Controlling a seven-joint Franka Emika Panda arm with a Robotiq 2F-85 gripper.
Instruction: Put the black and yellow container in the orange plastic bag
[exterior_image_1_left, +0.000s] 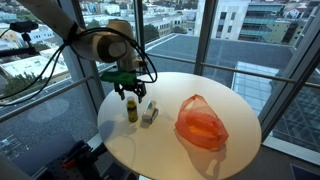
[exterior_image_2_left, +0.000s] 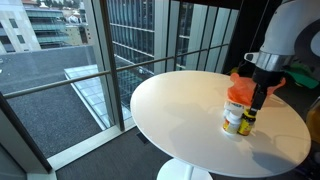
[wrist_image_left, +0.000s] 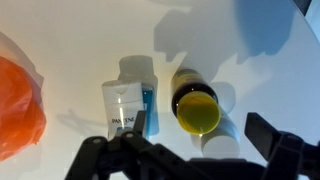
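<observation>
Black and yellow container (wrist_image_left: 195, 103) stands upright, lined up with the gap between the gripper's (wrist_image_left: 198, 135) spread jaws. Neither jaw visibly touches it. Orange plastic bag (wrist_image_left: 18, 95) lies well outside them.

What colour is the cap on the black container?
Yellow. The cap of the container shows best in the wrist view, seen from above.

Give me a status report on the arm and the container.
Gripper open, above the black and yellow container. Container upright on table, not gripped. Pantene pack close beside it; orange plastic bag lies apart.
</observation>
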